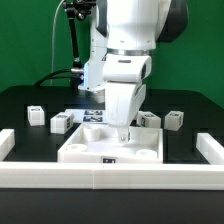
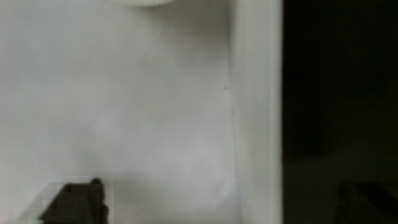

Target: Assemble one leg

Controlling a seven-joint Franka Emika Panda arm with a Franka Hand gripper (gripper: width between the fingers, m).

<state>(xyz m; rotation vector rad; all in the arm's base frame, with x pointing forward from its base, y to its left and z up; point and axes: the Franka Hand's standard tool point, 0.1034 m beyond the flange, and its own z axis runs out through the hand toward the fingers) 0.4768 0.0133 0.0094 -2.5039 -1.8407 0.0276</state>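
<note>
Green backdrop, black tabletop (image 1: 20,100). Exterior view: gripper (image 1: 124,132) low at the square panel (image 1: 78,150) far rim; nearest leg (image 1: 148,120) stands ungrasped at its 3 o'clock. Wrist view: fingertips (image 2: 71,200) spread, clasping nothing. Likely step: positioning the panel; next, fetching a leg.

We see a matt black table top (image 1: 25,100) before a plain green backdrop (image 1: 30,40). The large flat white square plastic panel (image 1: 82,152) carries one small black mark. At its ten o'clock a small white rectangular plastic leg (image 1: 60,123) bears a black-and-white square tag. At two o'clock a second leg (image 1: 175,119) matches. The glossy white robot arm (image 1: 125,40) has a dark grey joint.
</note>
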